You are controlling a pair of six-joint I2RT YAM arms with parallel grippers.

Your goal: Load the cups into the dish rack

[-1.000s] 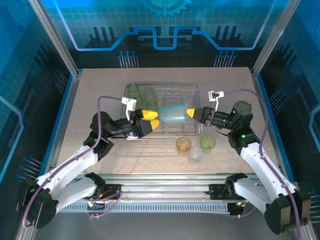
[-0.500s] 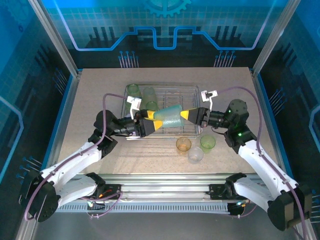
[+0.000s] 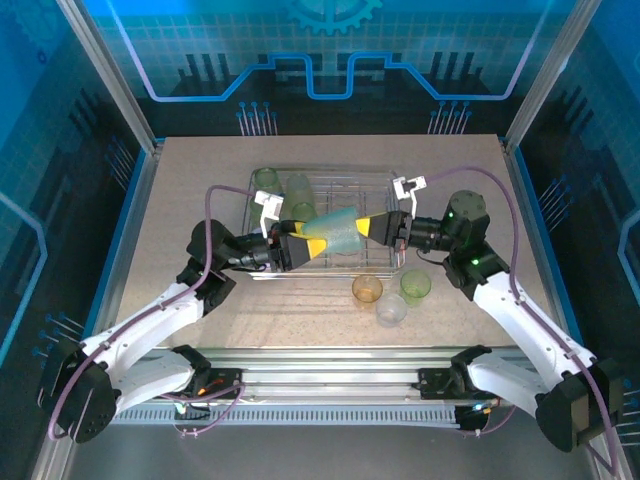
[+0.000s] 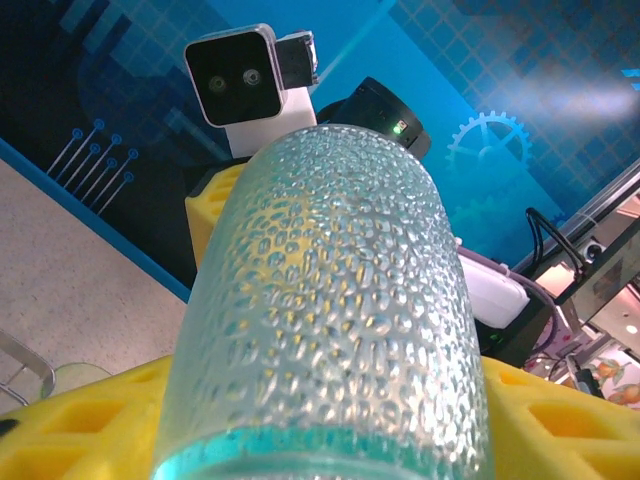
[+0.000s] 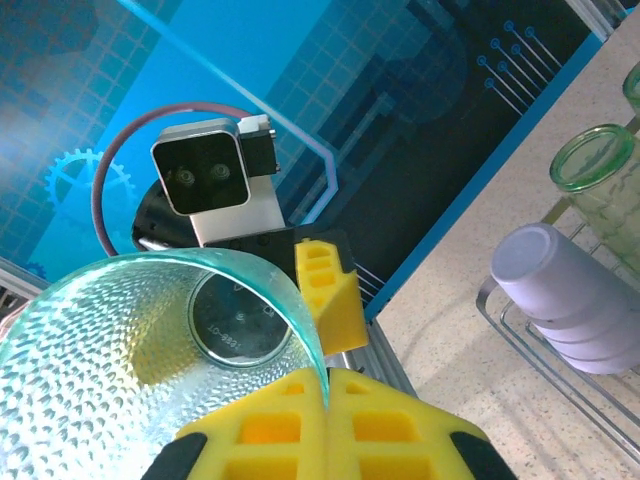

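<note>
Overhead, the teal cup [image 3: 338, 232] hangs on its side above the dish rack [image 3: 372, 262], held from both ends. The left end effector [image 3: 308, 240] is clamped on its base end and the right end effector [image 3: 372, 228] pinches its rim. Two green cups [image 3: 266, 180] stand in the rack's far left corner. On the bench [image 3: 200, 200] just in front of the rack sit an amber cup [image 3: 367, 290], another green cup [image 3: 415, 285] and a clear cup [image 3: 391, 310], close together.

From the left wrist, the teal cup [image 4: 330, 290] shows a dimpled wall. It lies within the left end effector [image 4: 335, 410], whose yellow fingers [image 4: 80, 410] meet its sides left and right. Beyond the cup's far end sits the right arm's white camera [image 4: 245, 85].

From the right wrist, the right end effector [image 5: 328, 385] has its yellow fingers pressed together on the thin rim of the teal cup [image 5: 90, 340], whose open mouth faces this camera. One yellow finger of the left end effector [image 5: 325, 290] shows beside the cup. At the right, a lilac cup [image 5: 560, 290] lies upside down on the rack wires [image 5: 500, 300] near a green cup [image 5: 600, 170].
</note>
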